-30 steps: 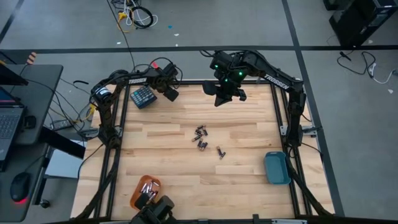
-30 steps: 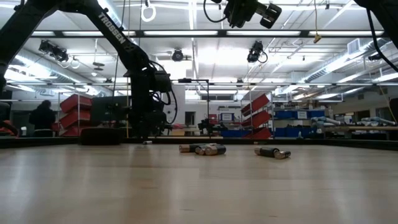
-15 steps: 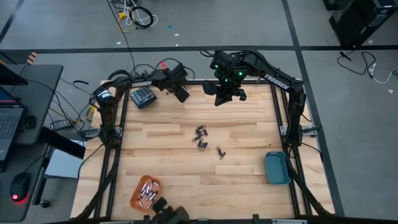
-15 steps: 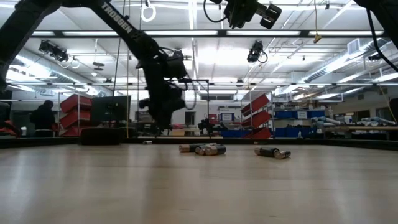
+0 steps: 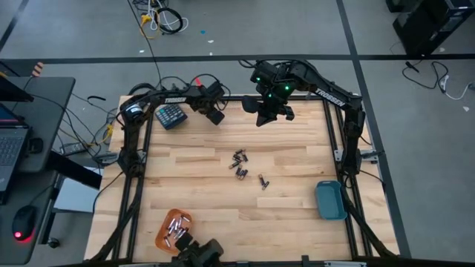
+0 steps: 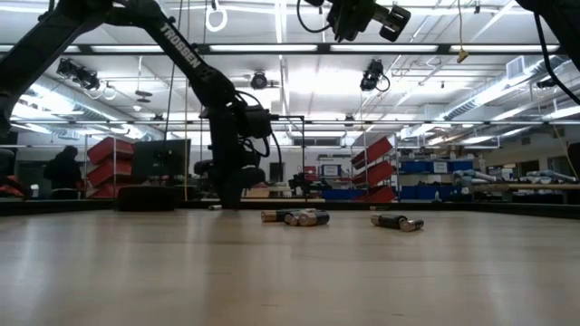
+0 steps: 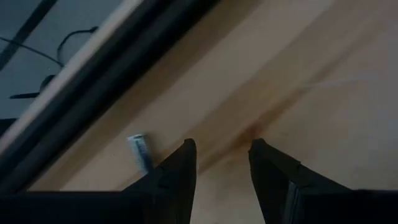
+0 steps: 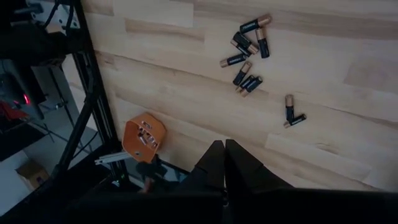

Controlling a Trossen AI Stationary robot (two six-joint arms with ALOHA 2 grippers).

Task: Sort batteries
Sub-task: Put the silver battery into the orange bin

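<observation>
At the near left, the orange plastic tray already holds some cells. The left gripper hovers far left, fingers apart and empty, maybe ready to grab. The small dark batteries lie mid-table. The right gripper waits high, pinched shut, empty.

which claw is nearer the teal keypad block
Left. The left claw hangs just beside the teal keypad block at the table's far left corner; the right claw sits farther along the far edge, past the left claw.
</observation>
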